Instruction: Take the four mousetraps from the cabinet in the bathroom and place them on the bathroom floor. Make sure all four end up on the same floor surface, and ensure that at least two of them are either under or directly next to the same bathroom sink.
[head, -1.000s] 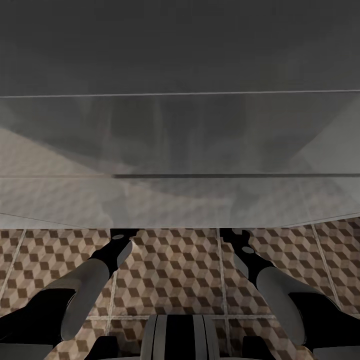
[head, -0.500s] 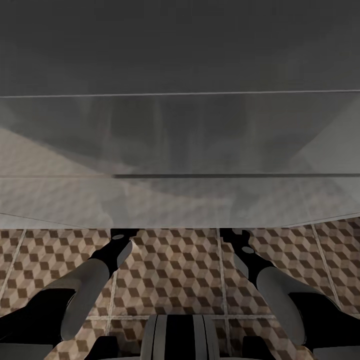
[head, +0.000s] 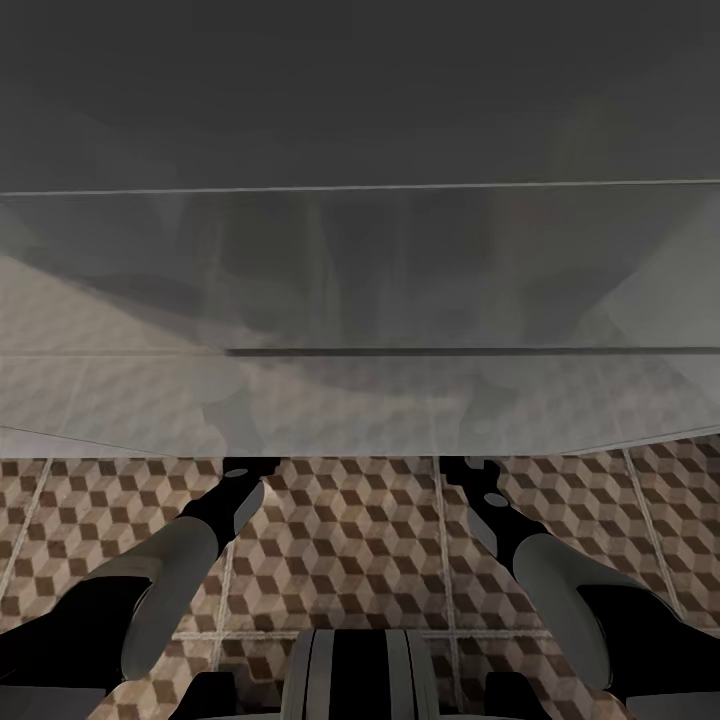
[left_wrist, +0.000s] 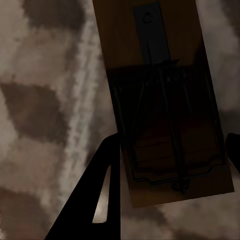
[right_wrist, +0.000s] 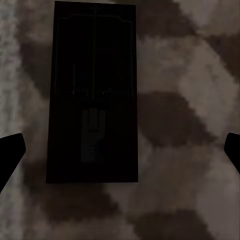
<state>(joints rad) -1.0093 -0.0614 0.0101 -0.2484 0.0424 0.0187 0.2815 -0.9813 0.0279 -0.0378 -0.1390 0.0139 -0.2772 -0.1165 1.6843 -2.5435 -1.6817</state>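
- Left fingers (left_wrist: 170, 165) flank a mousetrap (left_wrist: 162, 100), grip unclear; right fingers (right_wrist: 120, 150) spread wide, empty, above the second mousetrap (right_wrist: 92, 95) at frame's upper left.
- Nothing's moved vs. 1 s ago; both traps on bathroom floor (head: 340, 540).

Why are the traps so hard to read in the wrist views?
Right wrist view: mousetrap in deep shadow, nearly black, floor tiles blurred. Left wrist view: other mousetrap shaded but legible, tiles soft. Head view: a hazy translucent grey surface hides both arms' ends.
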